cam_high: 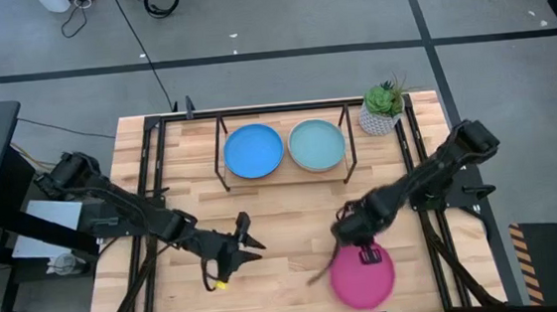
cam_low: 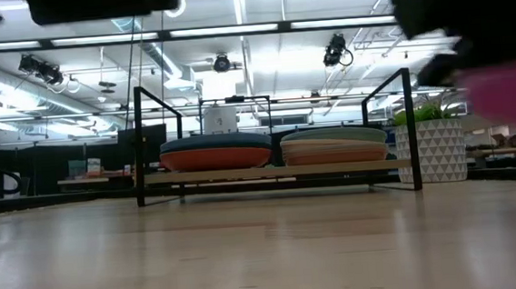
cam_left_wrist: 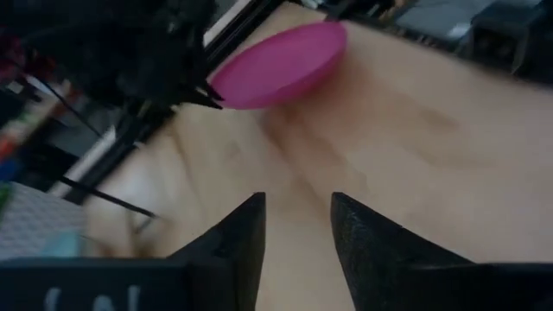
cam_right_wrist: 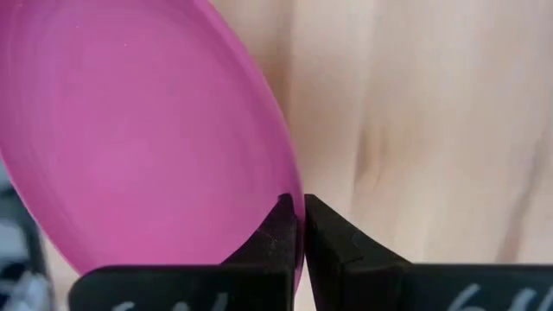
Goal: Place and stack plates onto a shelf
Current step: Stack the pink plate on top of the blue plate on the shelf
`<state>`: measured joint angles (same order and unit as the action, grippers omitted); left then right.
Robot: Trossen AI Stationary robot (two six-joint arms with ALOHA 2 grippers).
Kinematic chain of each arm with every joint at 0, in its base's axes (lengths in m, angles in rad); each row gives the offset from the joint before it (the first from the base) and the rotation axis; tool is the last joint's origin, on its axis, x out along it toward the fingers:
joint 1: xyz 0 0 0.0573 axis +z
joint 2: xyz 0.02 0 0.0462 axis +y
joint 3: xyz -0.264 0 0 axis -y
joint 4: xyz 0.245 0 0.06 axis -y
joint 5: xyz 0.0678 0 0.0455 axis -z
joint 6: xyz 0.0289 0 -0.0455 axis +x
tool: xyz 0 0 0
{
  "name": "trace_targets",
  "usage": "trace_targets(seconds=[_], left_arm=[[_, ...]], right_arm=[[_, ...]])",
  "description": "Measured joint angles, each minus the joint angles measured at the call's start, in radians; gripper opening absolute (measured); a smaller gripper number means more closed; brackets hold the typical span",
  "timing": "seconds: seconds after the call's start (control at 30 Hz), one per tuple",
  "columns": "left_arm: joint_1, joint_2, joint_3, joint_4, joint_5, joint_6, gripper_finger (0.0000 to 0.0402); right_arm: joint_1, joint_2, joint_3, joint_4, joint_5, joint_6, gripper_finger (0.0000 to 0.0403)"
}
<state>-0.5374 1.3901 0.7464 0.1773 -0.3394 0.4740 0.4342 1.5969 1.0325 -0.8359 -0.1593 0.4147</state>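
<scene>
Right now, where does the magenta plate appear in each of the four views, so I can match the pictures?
High view: the magenta plate is at the front right of the table, under the right gripper.
Low view: blurred pink at the right edge.
Left wrist view: upper middle.
Right wrist view: fills the left half, rim pinched by the gripper.
Shared landmark: the light wood tabletop.

We see even, bright light from ceiling strip lamps (cam_low: 232, 28), with soft shadows on the counter (cam_high: 288, 275). The magenta plate (cam_low: 509, 90) is smeared out of focus in the low view, and the left wrist view is blurred throughout
</scene>
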Motion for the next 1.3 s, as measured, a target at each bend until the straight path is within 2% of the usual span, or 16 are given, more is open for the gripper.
trace_targets(seconds=[0.1,0.27,0.47,0.6,0.73,0.9,1.13,1.3], left_arm=[[-0.011,0.063,0.000,0.067,-0.063,0.096,0.0167],[-0.017,0.177,0.000,0.219,-0.190,0.330,0.0209],[-0.016,0.304,0.002,0.464,-0.215,0.605,0.0212],[-0.016,0.351,0.003,0.583,-0.225,0.738,0.0209],[-0.003,0.377,0.006,0.640,-0.198,0.768,0.0209],[0.015,0.422,0.042,0.634,-0.174,0.788,0.0208],[0.030,0.510,0.117,0.633,-0.177,0.936,0.0206],[0.037,0.555,0.160,0.617,-0.177,0.959,0.0181]], right_arm=[[-0.058,-0.050,0.000,0.044,-0.022,0.024,0.0016],[-0.145,-0.074,0.000,0.112,-0.129,0.030,0.0016],[-0.228,-0.042,0.000,0.177,-0.235,0.050,0.0016],[-0.262,-0.032,0.000,0.197,-0.250,0.064,0.0016],[-0.290,-0.028,0.000,0.215,-0.254,0.092,0.0016],[-0.319,-0.028,0.001,0.253,-0.264,0.133,0.0016],[-0.352,-0.028,0.001,0.259,-0.279,0.132,0.0016],[-0.361,-0.028,0.001,0.267,-0.281,0.126,0.0017]])
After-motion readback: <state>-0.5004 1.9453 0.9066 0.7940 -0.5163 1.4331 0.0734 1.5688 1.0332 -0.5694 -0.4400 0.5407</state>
